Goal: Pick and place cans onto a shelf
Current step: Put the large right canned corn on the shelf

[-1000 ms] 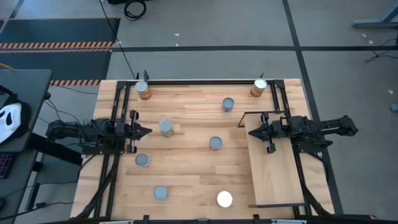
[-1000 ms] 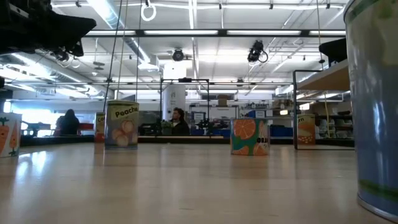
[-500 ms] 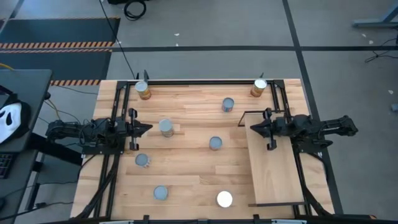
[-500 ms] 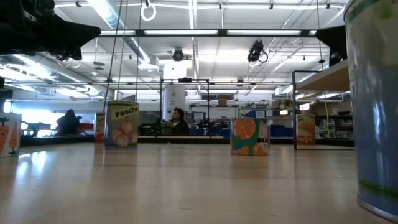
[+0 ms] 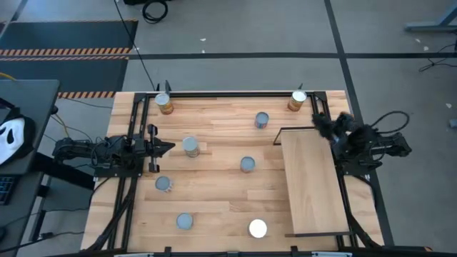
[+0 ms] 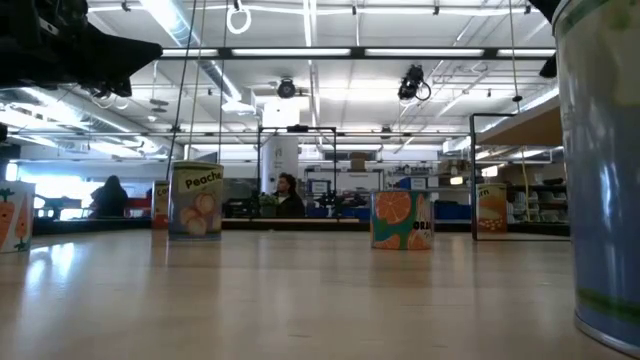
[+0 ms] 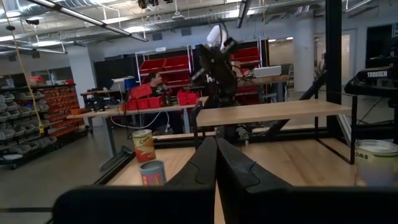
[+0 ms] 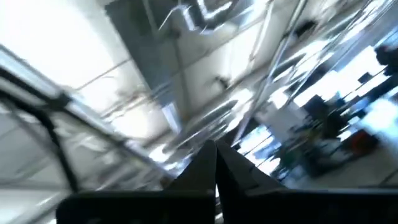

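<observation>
Several cans stand scattered on the slatted tabletop: two orange-sided ones at the back corners [image 5: 163, 103] [image 5: 297, 100], grey-topped ones in the middle [image 5: 191, 146] [image 5: 247, 164] [image 5: 262, 120], and a white-topped one [image 5: 258, 228] at the front. The shelf [image 5: 312, 182] is a pale board on the right with nothing on it. My left gripper [image 5: 170, 148] hovers shut at the left side, pointing at the nearest grey can. My right gripper [image 5: 319, 121] is shut and raised beyond the shelf's back right corner. In its wrist view the shut fingers [image 8: 208, 162] point at the ceiling.
Black frame rails [image 5: 228, 93] run along the table's back and sides. In the low view, a large can [image 6: 600, 170] stands very close at the right, with peach [image 6: 197, 200] and orange [image 6: 402, 218] labelled cans farther off. People sit in the room behind.
My right arm has swung off the shelf toward the back right and tipped upward, its fingers closing fully. The left arm has barely moved.
</observation>
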Controlling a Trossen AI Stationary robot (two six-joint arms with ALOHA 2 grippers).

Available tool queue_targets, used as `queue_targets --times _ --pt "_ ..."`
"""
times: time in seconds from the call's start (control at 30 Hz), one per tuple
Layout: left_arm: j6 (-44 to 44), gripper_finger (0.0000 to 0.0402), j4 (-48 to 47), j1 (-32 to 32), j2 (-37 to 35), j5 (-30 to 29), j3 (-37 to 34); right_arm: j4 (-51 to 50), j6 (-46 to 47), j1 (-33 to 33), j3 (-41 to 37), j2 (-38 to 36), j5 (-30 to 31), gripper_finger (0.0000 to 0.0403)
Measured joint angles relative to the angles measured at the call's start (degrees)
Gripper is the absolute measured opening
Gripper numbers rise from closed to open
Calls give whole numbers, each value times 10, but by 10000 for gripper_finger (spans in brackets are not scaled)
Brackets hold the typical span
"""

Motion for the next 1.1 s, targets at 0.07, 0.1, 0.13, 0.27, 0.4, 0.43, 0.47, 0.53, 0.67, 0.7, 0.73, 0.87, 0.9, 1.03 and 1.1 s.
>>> queue_targets --times 0.07,0.1,0.13,0.27,0.4,0.43,0.47,0.53,0.67,0.7,0.73,0.87,0.9,1.03,1.1 --pt "0 9 0 0 0 0 0 -42 -45 0 41 16 66 4" --pt "0 9 0 0 0 0 0 -67 -60 0 64 29 104 5" --pt "0 9 0 0 0 0 0 -93 -77 0 89 44 139 5" --pt "0 9 0 0 0 0 0 -172 -144 -6 184 127 240 5" --pt "0 9 0 0 0 0 0 -192 -156 -21 256 234 373 5" --pt "0 9 0 0 0 0 0 -193 -153 -28 269 262 404 5" --pt "0 9 0 0 0 0 0 -194 -148 -37 282 291 427 5" --pt "0 9 0 0 0 0 0 -196 -123 -58 306 345 450 9" --pt "0 9 0 0 0 0 0 -208 -81 -118 360 460 430 35" --pt "0 9 0 0 0 0 0 -220 -65 -138 374 487 414 46" --pt "0 9 0 0 0 0 0 -239 -40 -160 390 513 391 59" --pt "0 9 0 0 0 0 0 -388 60 -263 471 598 269 120" --pt "0 9 0 0 0 0 0 -441 87 -288 493 616 234 136" --pt "1 9 0 0 0 0 0 -607 150 -375 566 675 115 207" --pt "1 9 0 0 0 0 0 -651 143 -401 588 691 89 243"
